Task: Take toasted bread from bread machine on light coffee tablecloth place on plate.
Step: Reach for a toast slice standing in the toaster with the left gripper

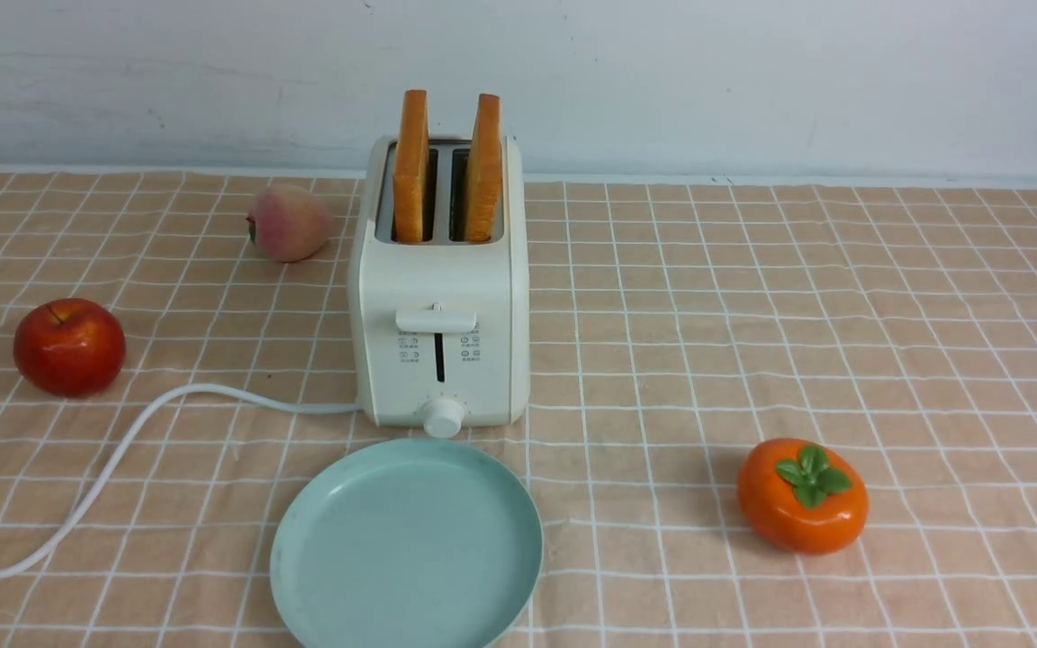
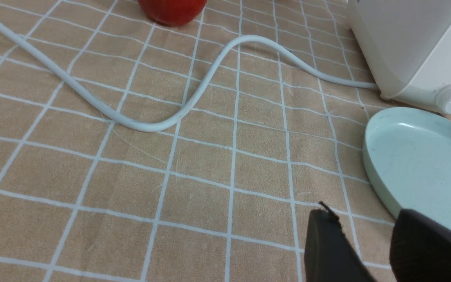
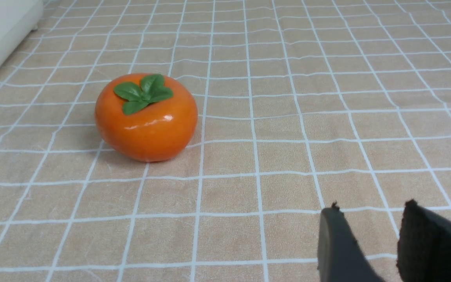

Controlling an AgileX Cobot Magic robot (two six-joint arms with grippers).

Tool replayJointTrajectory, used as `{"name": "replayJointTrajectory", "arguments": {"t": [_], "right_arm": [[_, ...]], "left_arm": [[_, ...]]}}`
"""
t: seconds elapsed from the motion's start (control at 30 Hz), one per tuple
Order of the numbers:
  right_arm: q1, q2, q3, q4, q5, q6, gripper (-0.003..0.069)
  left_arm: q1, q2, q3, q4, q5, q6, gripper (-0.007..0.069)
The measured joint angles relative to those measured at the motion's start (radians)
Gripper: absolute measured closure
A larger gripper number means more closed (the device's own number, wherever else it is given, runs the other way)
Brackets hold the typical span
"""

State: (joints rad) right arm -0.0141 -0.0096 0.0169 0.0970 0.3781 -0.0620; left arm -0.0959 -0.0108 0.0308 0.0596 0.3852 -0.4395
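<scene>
Two thick, square, golden-tan slices of toasted bread [image 1: 411, 166] stand upright in the slots of a cream-white boxy bread machine [image 1: 439, 342] at centre frame in the front view, and none has been lifted yet. Just below the machine lies a round, pale teal plate [image 1: 406, 549], bare.

Neither arm shows in the front view. In the wrist views the left gripper [image 2: 362, 213] hangs low beside the plate's rim and the right gripper [image 3: 371, 206] over bare cloth. Each has its dark fingers parted by a moderate gap and holds nothing.

A clean start likely means rising above a slice, pinching its flat faces near the top edge, and drawing it straight up so the light machine does not tip.

A light peach-tan tablecloth [image 1: 752, 297] gridded in thin white lines covers the surface. It carries a red apple [image 1: 69, 346] at left, a peach [image 1: 289, 222] at upper left, a glossy orange persimmon [image 1: 802, 495] at lower right and the machine's trailing white cord [image 1: 122, 450]. A pale, scuffed wall [image 1: 752, 81] closes the top of the frame.
</scene>
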Motion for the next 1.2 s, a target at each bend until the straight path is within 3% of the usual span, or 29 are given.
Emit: {"name": "replayJointTrajectory", "arguments": {"t": [0.2, 0.5, 0.67, 0.7, 0.8, 0.83, 0.93, 1.2], "right_arm": [[0.000, 0.000, 0.000, 0.000, 0.000, 0.000, 0.0419], [0.000, 0.000, 0.000, 0.006, -0.002, 0.001, 0.0419], [0.000, 0.000, 0.008, 0.239, -0.103, 0.097, 0.0419], [0.000, 0.000, 0.008, 0.349, -0.160, 0.146, 0.0419], [0.000, 0.000, 0.008, 0.486, -0.228, 0.197, 0.0419], [0.000, 0.000, 0.008, 0.580, -0.271, 0.219, 0.0419], [0.000, 0.000, 0.008, 0.686, -0.311, 0.227, 0.0419], [0.000, 0.000, 0.008, 0.799, -0.358, 0.244, 0.0419]], "left_arm": [[0.000, 0.000, 0.000, -0.039, -0.105, -0.014, 0.0386], [0.000, 0.000, 0.000, -0.227, -0.341, -0.053, 0.0386], [0.000, 0.000, 0.000, -0.379, -0.405, -0.147, 0.0391], [0.000, 0.000, 0.000, -0.418, -0.441, -0.171, 0.0403], [0.000, 0.000, 0.000, -0.459, -0.515, -0.189, 0.0464], [0.000, 0.000, 0.000, -0.468, -0.557, -0.192, 0.0544], [0.000, 0.000, -0.016, -0.476, -0.565, -0.192, 0.0638], [0.000, 0.060, -0.265, -0.474, -0.347, -0.068, 0.0638]]}}
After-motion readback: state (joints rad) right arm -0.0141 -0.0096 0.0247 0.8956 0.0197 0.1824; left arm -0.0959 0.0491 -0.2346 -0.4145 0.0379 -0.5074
